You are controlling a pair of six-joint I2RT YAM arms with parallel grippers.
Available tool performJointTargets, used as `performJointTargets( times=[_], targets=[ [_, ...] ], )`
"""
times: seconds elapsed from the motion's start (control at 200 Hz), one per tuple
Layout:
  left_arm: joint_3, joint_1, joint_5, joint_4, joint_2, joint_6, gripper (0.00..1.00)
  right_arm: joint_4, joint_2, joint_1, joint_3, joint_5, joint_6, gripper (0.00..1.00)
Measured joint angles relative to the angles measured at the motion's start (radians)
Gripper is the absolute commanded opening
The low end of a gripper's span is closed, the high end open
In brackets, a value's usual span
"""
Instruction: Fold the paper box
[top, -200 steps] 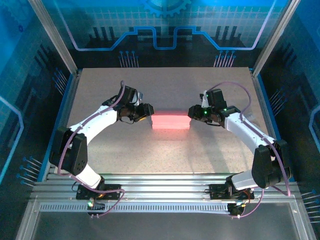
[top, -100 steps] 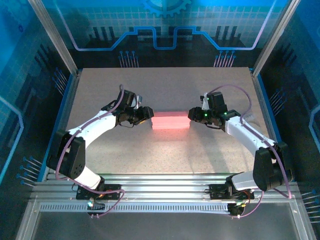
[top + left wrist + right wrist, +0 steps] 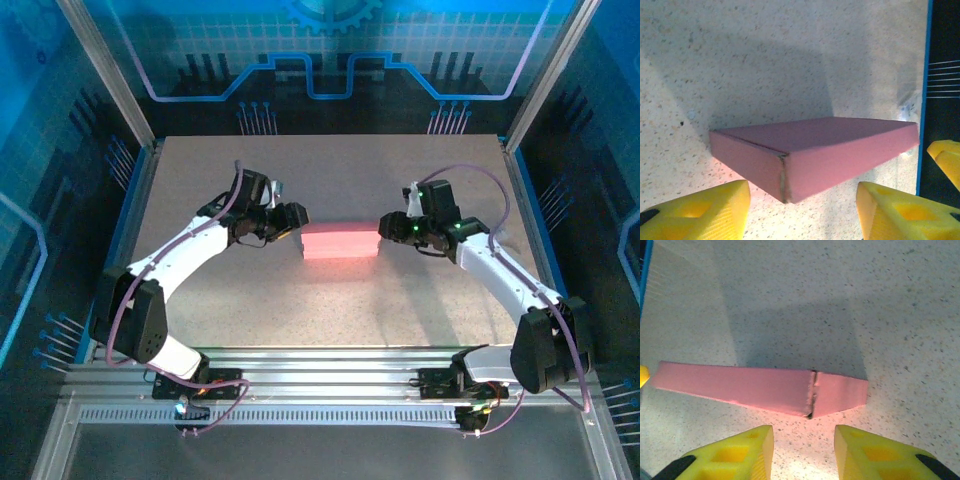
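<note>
We count one paper box (image 3: 341,241), flat, closed. Two grippers flank it: left gripper (image 3: 296,222), right gripper (image 3: 386,227), jaws parted, empty.

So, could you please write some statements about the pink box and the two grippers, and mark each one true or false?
1. The paper box is closed into a flat rectangular shape. True.
2. The left gripper clamps the box. False: its fingers stand apart and do not touch the box.
3. The box lies on the table between the two grippers. True.
4. The right gripper is shut. False: its fingers stand open, with the box ahead of them.
</note>
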Motion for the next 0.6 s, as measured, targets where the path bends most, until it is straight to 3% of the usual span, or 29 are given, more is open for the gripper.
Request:
performJointTargets(
  times=[0.23, 0.6],
  targets=[
    [0.028, 0.000, 0.066, 0.003, -0.011, 0.022, 0.58, -0.005, 0.007, -0.013, 0.068, -0.116, -0.038, 0.48],
    [0.052, 0.000, 0.209, 0.015, 0.032, 0.051, 0.58, -0.001, 0.135, -0.019, 0.142, -0.259, -0.056, 0.48]
  ],
)
